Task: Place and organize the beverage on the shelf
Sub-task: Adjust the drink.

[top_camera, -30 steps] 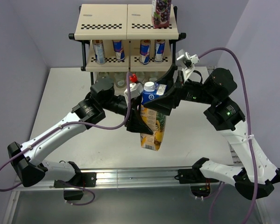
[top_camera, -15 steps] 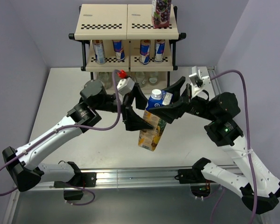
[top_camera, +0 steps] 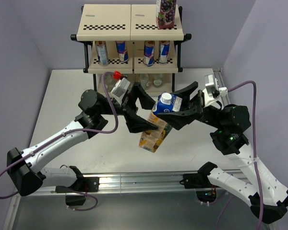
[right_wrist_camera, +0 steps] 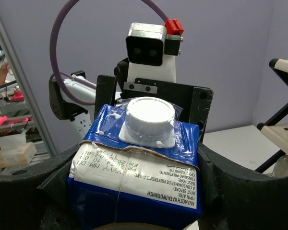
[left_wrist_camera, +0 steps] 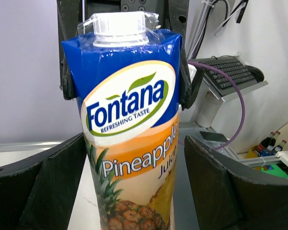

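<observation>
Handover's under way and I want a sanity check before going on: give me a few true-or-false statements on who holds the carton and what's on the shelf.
1. The right gripper clamps the pineapple carton at its top. True.
2. The left gripper is shut on the carton. False: its fingers stand open, clear of it on both sides.
3. The grape carton stands on the top tier of the shelf. True.
4. The cans are on the table. False: four stand on the middle tier.
5. The pineapple carton's white cap is off. False: it is on.
</observation>
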{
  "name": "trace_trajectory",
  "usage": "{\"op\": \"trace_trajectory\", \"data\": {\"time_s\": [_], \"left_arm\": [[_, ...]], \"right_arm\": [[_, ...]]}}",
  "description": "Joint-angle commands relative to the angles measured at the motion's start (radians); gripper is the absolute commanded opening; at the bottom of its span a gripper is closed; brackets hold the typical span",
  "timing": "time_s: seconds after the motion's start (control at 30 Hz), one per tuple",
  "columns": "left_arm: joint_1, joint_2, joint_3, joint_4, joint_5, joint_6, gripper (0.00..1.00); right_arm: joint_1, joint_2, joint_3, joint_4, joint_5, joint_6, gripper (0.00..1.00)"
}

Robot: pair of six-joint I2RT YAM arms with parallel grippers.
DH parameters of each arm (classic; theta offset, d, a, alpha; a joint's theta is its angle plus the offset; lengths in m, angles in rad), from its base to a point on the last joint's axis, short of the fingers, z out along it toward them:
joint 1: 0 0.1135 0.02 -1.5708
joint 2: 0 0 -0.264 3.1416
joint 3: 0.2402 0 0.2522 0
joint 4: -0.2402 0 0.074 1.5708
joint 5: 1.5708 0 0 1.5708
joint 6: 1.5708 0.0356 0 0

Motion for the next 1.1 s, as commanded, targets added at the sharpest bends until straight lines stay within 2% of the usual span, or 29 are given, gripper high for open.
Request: {"op": "trace_trajectory", "data": {"time_s": [0.0, 0.17, 0.3, 0.43, 0.57, 0.8, 0.93, 1.03, 1.07], "left_arm": [[-0.019, 0.015, 0.001, 0.139, 0.036, -0.058, 0.86], [-0.031, 0.038, 0.010, 0.099, 0.036, -0.036, 0.89], [-0.039, 0.038, 0.012, -0.007, 0.001, 0.037, 0.93], [-0.040, 0.039, 0.002, -0.013, 0.010, 0.051, 0.93], [-0.040, 0.068, 0.016, -0.013, 0.030, 0.036, 0.79], [-0.042, 0.105, 0.036, -0.046, 0.081, 0.030, 0.87], [-0.042, 0.096, 0.048, -0.128, 0.079, 0.090, 0.86], [-0.042, 0.090, 0.045, -0.151, 0.073, 0.102, 0.74], [-0.042, 0.090, 0.048, -0.156, 0.076, 0.105, 0.57]], "right_arm": [[0.001, -0.029, 0.090, 0.298, 0.090, 0.040, 0.00], [0.000, -0.031, 0.102, 0.298, 0.102, 0.032, 0.00], [0.000, -0.033, 0.125, 0.282, 0.096, 0.020, 0.00], [0.000, -0.029, 0.157, 0.255, 0.082, 0.000, 0.00], [0.000, -0.020, 0.161, 0.271, 0.053, 0.011, 0.00], [0.000, 0.006, 0.222, 0.174, 0.053, -0.048, 0.00], [0.000, 0.026, 0.253, 0.117, 0.044, -0.074, 0.00], [0.000, 0.027, 0.253, 0.119, 0.047, -0.080, 0.00], [0.000, 0.029, 0.253, 0.125, 0.047, -0.078, 0.00]]}}
